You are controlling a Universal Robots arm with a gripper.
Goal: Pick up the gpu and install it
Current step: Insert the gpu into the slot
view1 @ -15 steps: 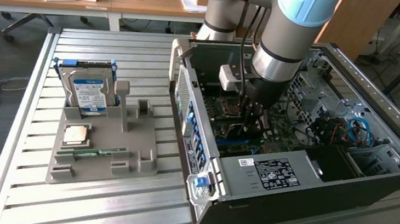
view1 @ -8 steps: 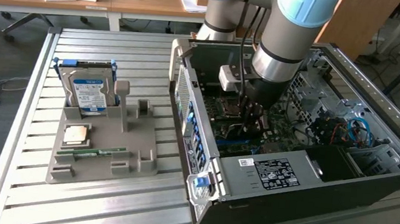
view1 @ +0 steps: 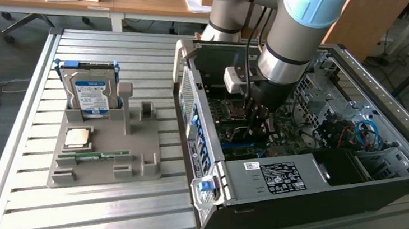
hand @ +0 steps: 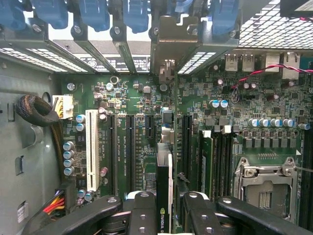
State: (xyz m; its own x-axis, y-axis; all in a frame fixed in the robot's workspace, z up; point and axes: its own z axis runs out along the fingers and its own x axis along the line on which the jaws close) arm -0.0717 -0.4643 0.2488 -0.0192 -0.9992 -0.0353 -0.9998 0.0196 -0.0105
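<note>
Around: open computer case encloses hand; motherboard slots beneath it, memory module just beside | Arm: vertical, reaching down into case | Hand: clamped on gpu, edge-on between fingers.

The arm hangs straight down, wrist vertical, gripper at its low end. Both black fingers press in on the gpu, clamped edge-on between the jaws and reaching out past the fingertips.
</note>
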